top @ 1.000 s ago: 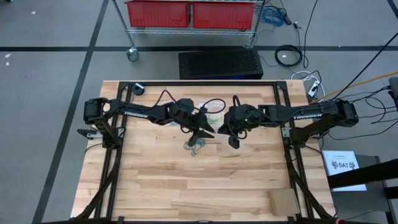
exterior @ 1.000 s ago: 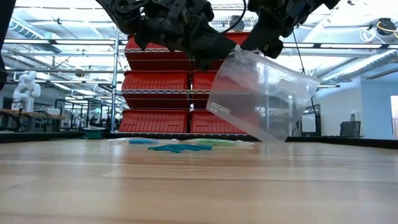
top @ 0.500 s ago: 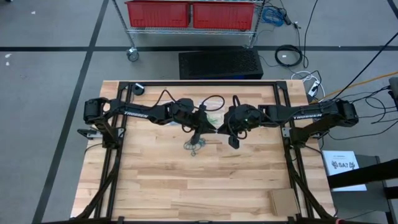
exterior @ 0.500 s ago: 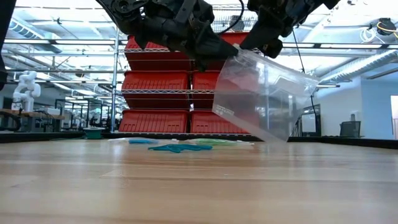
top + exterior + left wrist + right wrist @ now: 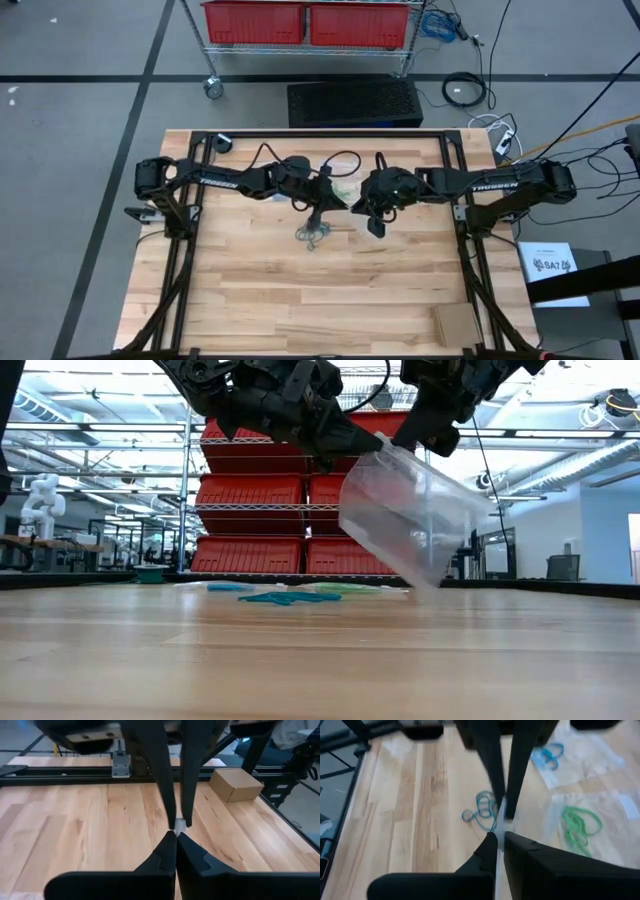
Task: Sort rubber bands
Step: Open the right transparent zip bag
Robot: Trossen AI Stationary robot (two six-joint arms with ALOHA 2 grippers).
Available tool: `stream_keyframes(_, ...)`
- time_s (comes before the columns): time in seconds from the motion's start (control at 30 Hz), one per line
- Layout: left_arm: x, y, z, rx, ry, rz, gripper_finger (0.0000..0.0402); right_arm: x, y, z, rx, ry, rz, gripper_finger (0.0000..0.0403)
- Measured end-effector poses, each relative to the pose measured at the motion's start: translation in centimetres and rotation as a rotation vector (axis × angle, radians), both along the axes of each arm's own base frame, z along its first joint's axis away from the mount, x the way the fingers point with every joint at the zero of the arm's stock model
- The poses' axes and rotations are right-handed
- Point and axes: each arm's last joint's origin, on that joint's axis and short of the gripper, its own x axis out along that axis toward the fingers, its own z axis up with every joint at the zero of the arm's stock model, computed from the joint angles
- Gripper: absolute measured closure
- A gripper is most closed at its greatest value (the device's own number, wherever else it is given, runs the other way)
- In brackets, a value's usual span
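From the high view I have both arms reaching in toward the middle of the table (image 5: 300,290); the left end effector (image 5: 322,207) and the right end effector (image 5: 360,205) sit close together, just above a small loose cluster of rubber bands (image 5: 314,236) lying on the bare wood; I take that cluster as my landmark; a small cardboard box (image 5: 452,323) sits well apart from it, at a table corner; behind the table stand red bins (image 5: 305,20) on a wire rack.

In the low view I see a clear plastic bag (image 5: 405,520) hanging tilted in the air, gripped at its upper edge by the two end effectors, the left one (image 5: 368,444) and the right one (image 5: 412,432); both are closed on the bag's rim; beyond it, flat on the table, lie blue and green patches, bands whose detail I cannot make out.

In the left wrist view my left end effector (image 5: 176,831) has its fingers pressed together on a small clear bit of the bag's edge, with two dark fingers of the other arm meeting it from the far side; the cardboard box (image 5: 235,784) shows beyond.

In the right wrist view the right end effector (image 5: 498,836) is likewise pinched shut on the bag's rim; below it the loose blue cluster (image 5: 481,811) rests on the wood; near that cluster lie two flat clear bags, one with green bands (image 5: 580,830), one with bright blue bands (image 5: 548,756).
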Motion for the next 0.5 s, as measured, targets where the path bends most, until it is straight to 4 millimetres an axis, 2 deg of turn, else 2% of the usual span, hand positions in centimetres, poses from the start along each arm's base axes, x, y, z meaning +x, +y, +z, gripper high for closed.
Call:
stream_keyframes(0.2, -0.6, 0.5, 1.0, 0.005, -0.019, 0.016, 0.04, -0.4, 0.1, -0.5, 0.032, 0.067, -0.007, 0.0402)
stream_keyframes(0.5, -1.3, 1.1, 2.0, 0.01, -0.032, 0.038, 0.0401, -1.2, 1.5, -1.1, 0.077, 0.174, -0.001, 0.0402)
